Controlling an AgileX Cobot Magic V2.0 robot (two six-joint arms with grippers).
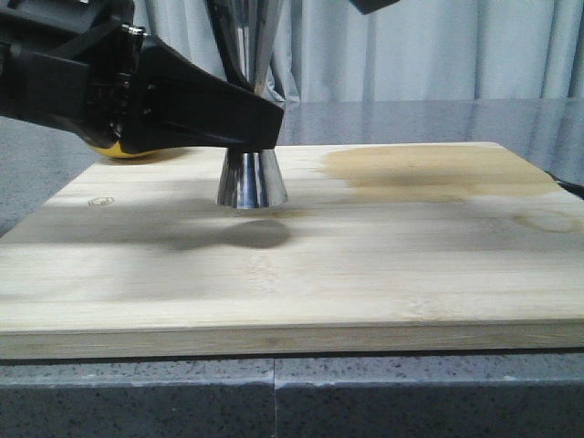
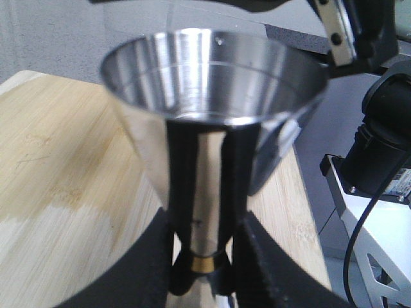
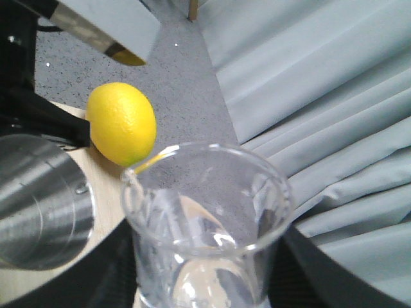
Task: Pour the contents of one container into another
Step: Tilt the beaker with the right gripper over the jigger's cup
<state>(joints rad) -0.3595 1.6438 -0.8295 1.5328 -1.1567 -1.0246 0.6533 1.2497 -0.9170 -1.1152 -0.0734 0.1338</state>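
Left gripper (image 2: 205, 273) pinching steel jigger (image 2: 212, 128) at its waist, upright above board (image 1: 365, 265) — right gripper (image 3: 205, 282) clamped around glass beaker (image 3: 209, 218), lemon (image 3: 122, 123) beyond beaker's rim.

This looks like a staged robot test bench dressed as a kitchen or bar corner. A pale bamboo cutting board (image 1: 292, 274) lies on a speckled grey stone-like bench (image 1: 274, 401), with a lemon (image 3: 122, 123) at the board's edge and a polished steel jigger (image 2: 212, 128) held above it. Plain grey curtains (image 1: 429, 50) close off the background, and bare cabling and metal framing (image 2: 372, 244) show beside the bench.
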